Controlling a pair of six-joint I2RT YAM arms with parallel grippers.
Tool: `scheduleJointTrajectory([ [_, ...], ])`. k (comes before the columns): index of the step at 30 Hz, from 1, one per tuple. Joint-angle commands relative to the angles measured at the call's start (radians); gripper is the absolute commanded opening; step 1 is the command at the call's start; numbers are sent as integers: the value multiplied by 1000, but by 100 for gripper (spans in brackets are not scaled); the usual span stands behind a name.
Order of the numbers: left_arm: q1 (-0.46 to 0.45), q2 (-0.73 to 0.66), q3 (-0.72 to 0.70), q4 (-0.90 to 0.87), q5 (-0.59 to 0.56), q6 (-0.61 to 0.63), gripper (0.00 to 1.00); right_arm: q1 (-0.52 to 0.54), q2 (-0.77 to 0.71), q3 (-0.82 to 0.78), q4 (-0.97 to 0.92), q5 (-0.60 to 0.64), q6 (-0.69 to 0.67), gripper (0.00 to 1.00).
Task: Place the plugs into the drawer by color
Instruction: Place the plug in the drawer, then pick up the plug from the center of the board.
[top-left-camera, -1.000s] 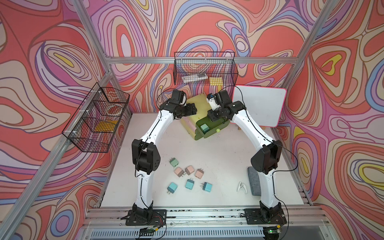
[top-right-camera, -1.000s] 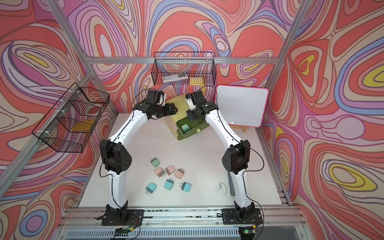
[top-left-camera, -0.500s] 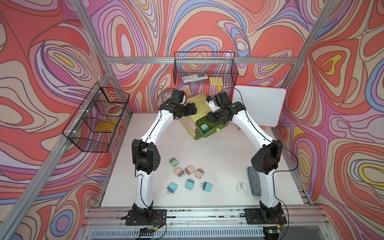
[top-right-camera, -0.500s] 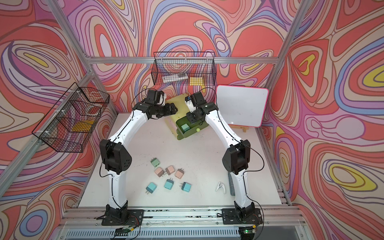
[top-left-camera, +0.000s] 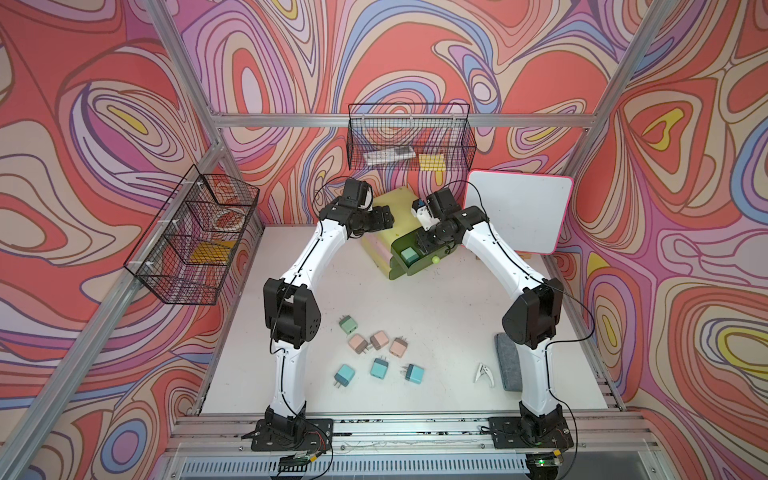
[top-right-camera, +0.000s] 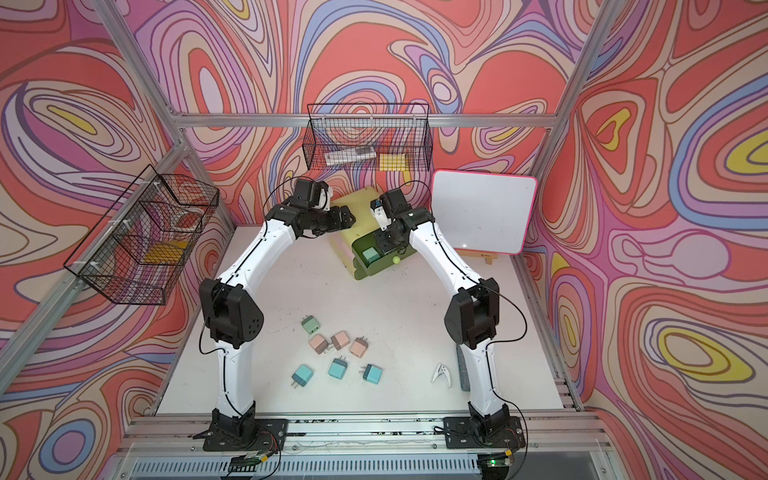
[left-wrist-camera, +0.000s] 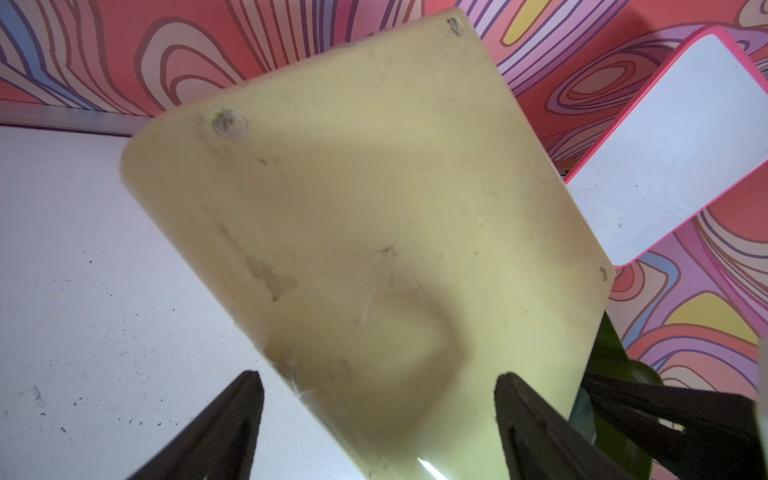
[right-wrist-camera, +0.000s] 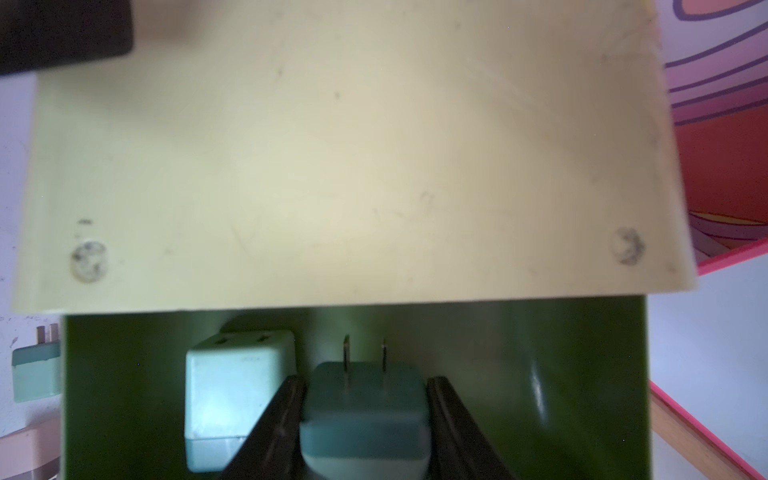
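The yellow-green drawer (top-left-camera: 395, 205) (top-right-camera: 358, 203) stands at the back of the table, its top dark green tray (top-left-camera: 419, 268) pulled out. One sage green plug (top-left-camera: 409, 254) (right-wrist-camera: 232, 386) lies in that tray. My right gripper (top-left-camera: 424, 243) (right-wrist-camera: 365, 395) is shut on a second green plug (right-wrist-camera: 365, 419), prongs pointing at the chest, low inside the tray. My left gripper (top-left-camera: 384, 218) (left-wrist-camera: 378, 376) is open at the chest's top left edge, one finger (left-wrist-camera: 232, 415) off its side, the other over its top. A green plug (top-left-camera: 348, 325), three pink plugs (top-left-camera: 379, 340) and three teal plugs (top-left-camera: 379, 368) lie on the table in front.
A white clip (top-left-camera: 482, 372) and a grey pad (top-left-camera: 508, 361) lie by the right arm's base. A pink-rimmed whiteboard (top-left-camera: 517, 216) leans at the back right. Black wire baskets hang on the back wall (top-left-camera: 409, 141) and the left wall (top-left-camera: 195, 241).
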Motion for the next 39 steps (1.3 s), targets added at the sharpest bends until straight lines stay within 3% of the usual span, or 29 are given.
scheduleJointTrajectory([
  [1, 7, 5, 25, -32, 5, 11, 86, -7, 10, 16, 19, -7, 3, 39],
  [16, 7, -8, 24, -33, -18, 26, 87, -8, -12, 69, -6, -26, 6, 59],
  [21, 7, -7, 24, -37, -27, 31, 87, 4, -97, 52, -15, -96, 39, 59],
  [28, 7, -5, 28, -32, -29, 32, 87, 215, -333, -345, 205, -38, 162, 57],
  [33, 7, -5, 31, -33, -31, 31, 87, 388, -327, -498, 306, -18, 277, 53],
  [39, 7, -11, 30, -41, -38, 37, 87, 465, -238, -577, 379, -56, 395, 51],
])
